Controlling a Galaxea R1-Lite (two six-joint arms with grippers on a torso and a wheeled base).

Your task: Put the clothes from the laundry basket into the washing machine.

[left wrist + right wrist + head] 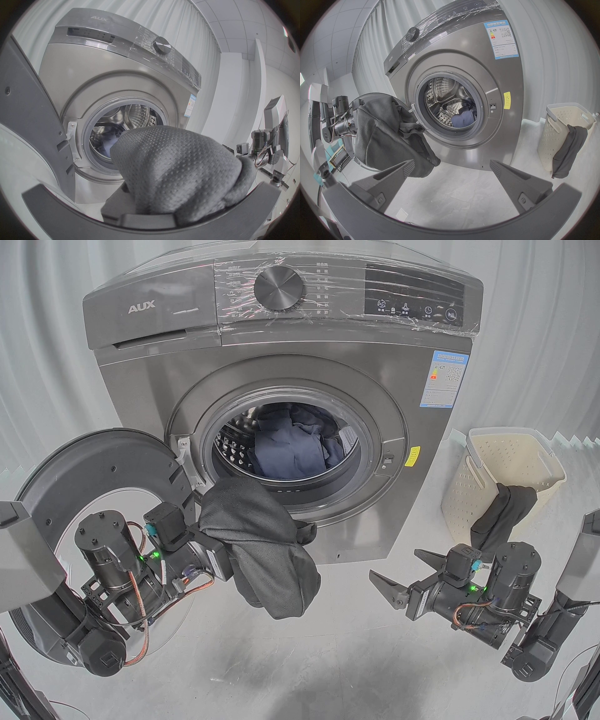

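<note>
The grey washing machine stands with its round door swung open to the left. Blue clothes lie inside the drum. My left gripper is shut on a dark grey garment, held just below and in front of the drum opening; the cloth hides its fingers. The same garment hangs left of the opening in the right wrist view. My right gripper stands open and empty, well above the floor in front of the machine's right side. A cream laundry basket has another dark garment draped over its rim.
The basket stands on the pale floor right of the machine, near the white curtain. The open door takes up the space at the left. Bare floor lies between the two arms.
</note>
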